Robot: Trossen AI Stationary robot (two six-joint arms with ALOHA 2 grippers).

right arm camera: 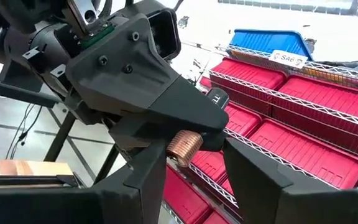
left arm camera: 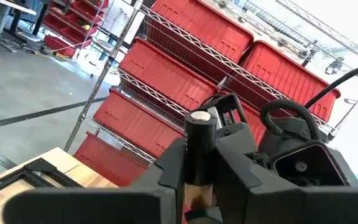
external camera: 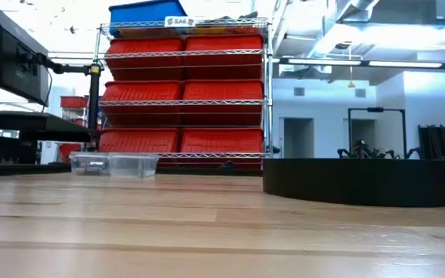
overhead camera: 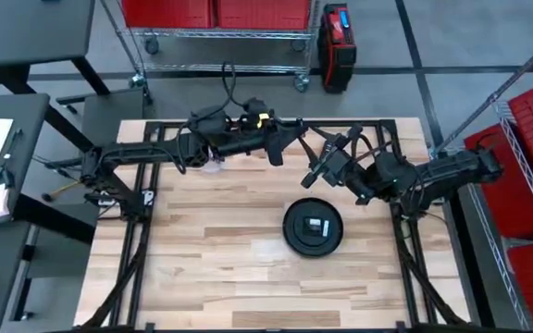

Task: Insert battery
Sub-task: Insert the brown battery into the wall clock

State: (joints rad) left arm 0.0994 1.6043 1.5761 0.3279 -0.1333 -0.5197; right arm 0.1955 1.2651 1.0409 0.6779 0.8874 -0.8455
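Battery (left arm camera: pixel 200 152), a dark cylinder, sits clamped in the left gripper (overhead camera: pixel 293 136) fingers at upper centre; right gripper (overhead camera: pixel 315 176), fingers parted, faces it above the round black device (overhead camera: pixel 313 227) on the worktop (overhead camera: pixel 202 268).

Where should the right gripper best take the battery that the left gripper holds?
Grip the coppery end of the battery. It sticks out free of the left gripper, which is shut on the rest. Bring the open right gripper straight on from its own side, with one finger on each side of the round body.
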